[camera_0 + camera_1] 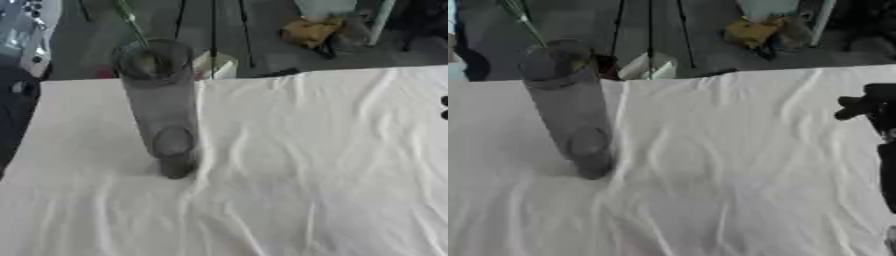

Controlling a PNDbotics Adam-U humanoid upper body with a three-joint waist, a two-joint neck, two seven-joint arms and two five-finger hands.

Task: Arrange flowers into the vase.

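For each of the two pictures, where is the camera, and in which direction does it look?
Left eye view: in the head, looking down at the vase on the white cloth; hardly any of the robot shows.
Right eye view: same head, slightly to the right; the right hand shows at the right edge.
Both share vase, a green stem and cloth.

No readable text, labels, numbers or signs anywhere.

Grey see-through vase [162, 100]; green stem [133, 22]; white cloth [306, 175].
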